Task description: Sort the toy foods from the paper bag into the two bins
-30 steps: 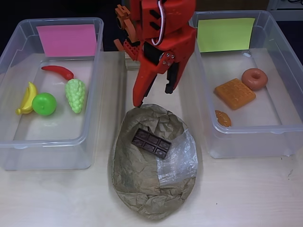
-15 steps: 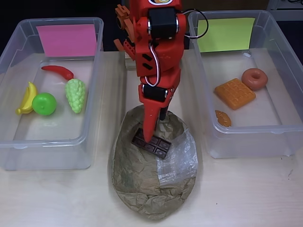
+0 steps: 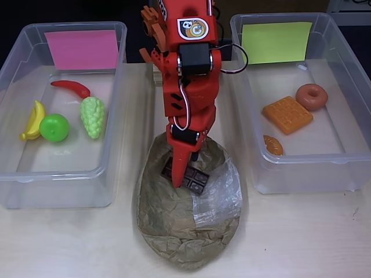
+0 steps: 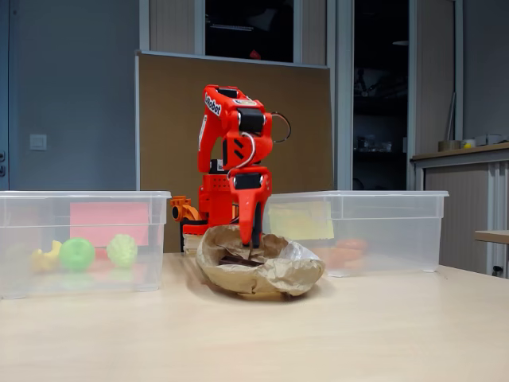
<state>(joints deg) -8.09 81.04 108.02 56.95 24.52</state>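
Gripper (image 3: 181, 174) descending onto the chocolate bar (image 3: 194, 179) in the paper bag (image 3: 185, 231).

The bar is lying near the bag's rear rim. How far the fingers are parted cannot be told; nothing is visibly being held. Straddle the bar's narrow width before closing, avoiding the crumpled paper.

Red arm (image 3: 188, 75) reaches fwd from its base and folds at the elbow, w/ forearm and wrist pointing nearly straight down in the fixed view. Gripper (image 3: 181, 176) hangs tip-down, fingers (image 4: 255, 232) vertical; overhead view shows one long red finger (image 3: 179, 174). Jaws are open.
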